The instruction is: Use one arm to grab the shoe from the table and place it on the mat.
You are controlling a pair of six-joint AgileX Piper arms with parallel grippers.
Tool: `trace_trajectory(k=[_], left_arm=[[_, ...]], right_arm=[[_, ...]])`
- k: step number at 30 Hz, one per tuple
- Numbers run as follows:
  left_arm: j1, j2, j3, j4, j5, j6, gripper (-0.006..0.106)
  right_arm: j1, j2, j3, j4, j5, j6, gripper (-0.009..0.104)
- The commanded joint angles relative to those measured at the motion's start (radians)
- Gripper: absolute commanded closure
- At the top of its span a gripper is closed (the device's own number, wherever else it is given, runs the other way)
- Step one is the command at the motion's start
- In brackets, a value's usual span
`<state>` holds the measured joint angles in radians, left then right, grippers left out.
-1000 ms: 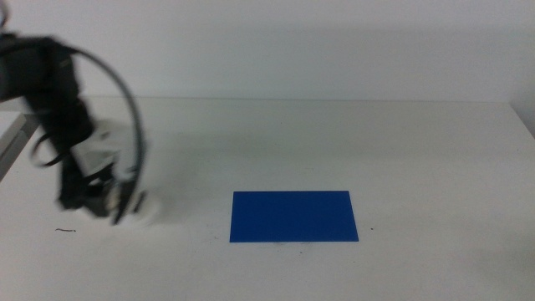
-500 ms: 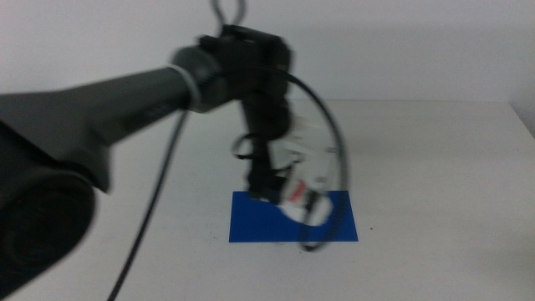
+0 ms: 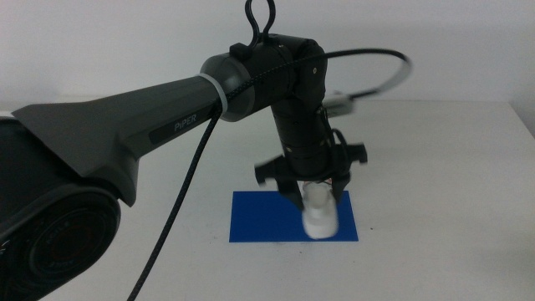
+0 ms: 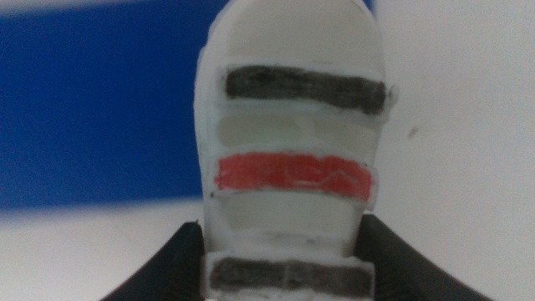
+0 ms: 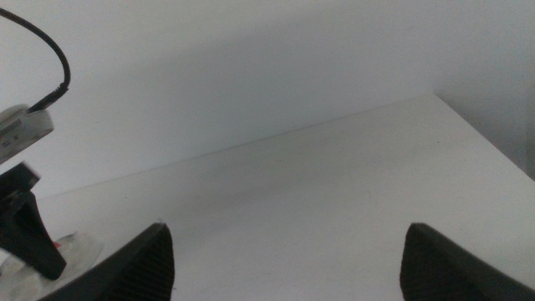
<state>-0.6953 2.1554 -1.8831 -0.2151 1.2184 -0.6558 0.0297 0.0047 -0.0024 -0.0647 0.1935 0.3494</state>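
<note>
Left gripper (image 3: pixel 318 194) pinches the shoe (image 3: pixel 319 214) over the mat's (image 3: pixel 267 216) right end, right gripper (image 5: pixel 284 259) idle, spread; lower until sole seats flat inside the blue edge, then release.

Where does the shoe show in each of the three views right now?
Middle view: shoe at centre, in the left gripper, over the mat's right part.
Left wrist view: shoe fills the centre.
Right wrist view: only a blurred edge, uncertain.
Shared landmark: the mat.
</note>
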Motion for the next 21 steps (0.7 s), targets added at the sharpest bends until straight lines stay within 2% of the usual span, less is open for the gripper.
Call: trace_trajectory(k=[1,5,7,10,13,21], left_arm=[[-0.003,-0.007,-0.006,-0.083,0.003,-0.342,0.065],[-0.003,-0.005,-0.004,-0.070,0.003,-0.882,0.066],[-0.003,-0.001,-0.004,-0.112,0.003,-1.100,0.066],[-0.003,0.001,-0.004,-0.136,0.003,-1.275,0.066],[0.007,0.001,-0.004,-0.108,0.003,-1.341,0.066],[0.055,0.001,-0.004,-0.096,0.003,-1.331,0.066]], right_arm=[[0.000,-0.005,0.002,-0.007,-0.006,-0.005,0.016],[0.000,-0.005,0.002,-0.007,-0.006,-0.005,0.016],[0.000,-0.005,0.002,-0.007,-0.006,-0.005,0.016],[0.000,-0.005,0.002,-0.007,-0.006,-0.005,0.016],[0.000,-0.005,0.002,-0.007,-0.006,-0.005,0.016],[0.000,-0.005,0.002,-0.007,-0.006,-0.005,0.016]])
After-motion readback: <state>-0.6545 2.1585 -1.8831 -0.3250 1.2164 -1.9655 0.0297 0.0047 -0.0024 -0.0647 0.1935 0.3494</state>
